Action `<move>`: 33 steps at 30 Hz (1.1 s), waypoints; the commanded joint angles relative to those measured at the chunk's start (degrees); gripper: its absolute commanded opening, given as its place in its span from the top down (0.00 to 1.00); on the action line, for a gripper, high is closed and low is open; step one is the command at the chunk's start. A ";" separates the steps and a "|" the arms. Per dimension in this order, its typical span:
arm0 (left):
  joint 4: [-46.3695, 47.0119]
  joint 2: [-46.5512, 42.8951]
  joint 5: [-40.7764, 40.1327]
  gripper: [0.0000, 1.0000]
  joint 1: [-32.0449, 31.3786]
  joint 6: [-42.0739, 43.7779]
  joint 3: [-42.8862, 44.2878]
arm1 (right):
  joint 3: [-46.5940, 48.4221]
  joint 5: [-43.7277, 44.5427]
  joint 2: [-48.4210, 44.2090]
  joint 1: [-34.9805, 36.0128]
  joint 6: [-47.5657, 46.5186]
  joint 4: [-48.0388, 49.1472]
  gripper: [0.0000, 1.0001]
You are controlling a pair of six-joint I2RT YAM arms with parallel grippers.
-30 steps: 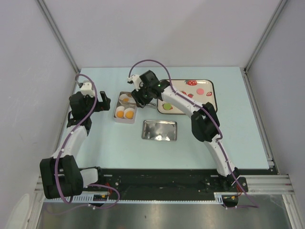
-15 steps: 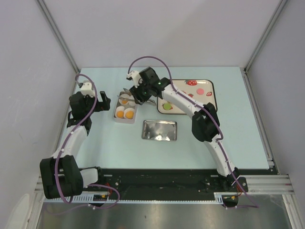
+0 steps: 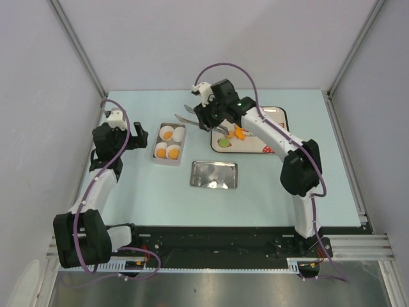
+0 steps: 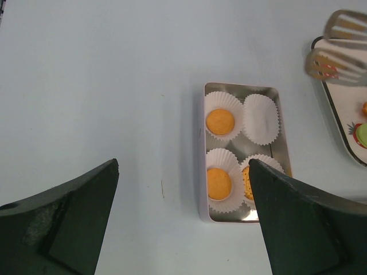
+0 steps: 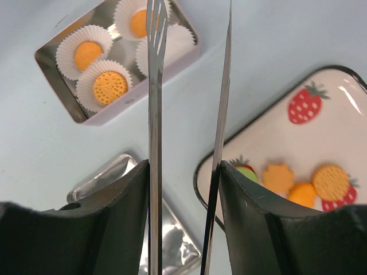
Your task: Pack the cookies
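A small metal tin holds four white paper cups. Three cups each hold an orange cookie, and the far right cup is empty. More cookies lie on the fruit-patterned plate, also seen in the top view. My right gripper holds metal tongs, whose arms are spread and empty, above the table between tin and plate. My left gripper is open and empty, left of the tin.
The shiny tin lid lies on the table in front of the plate. The tongs' tips hang over the table between tin and plate. Grey walls enclose the table on three sides.
My right arm has moved right with the tongs, from above the tin towards the plate's left edge. The left arm has not moved.
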 commanded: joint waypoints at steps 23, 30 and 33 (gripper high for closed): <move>2.56 -1.89 1.63 0.00 0.38 1.40 -1.03 | -38.49 -8.80 -28.52 -18.10 -2.90 3.12 0.46; 2.56 -1.89 1.37 0.00 0.29 1.49 -1.21 | -40.52 -10.03 -27.64 -18.27 -2.64 4.00 0.46; 2.56 -2.07 1.46 0.00 0.29 1.49 -1.38 | -40.96 -10.04 -27.02 -18.19 -2.64 4.53 0.45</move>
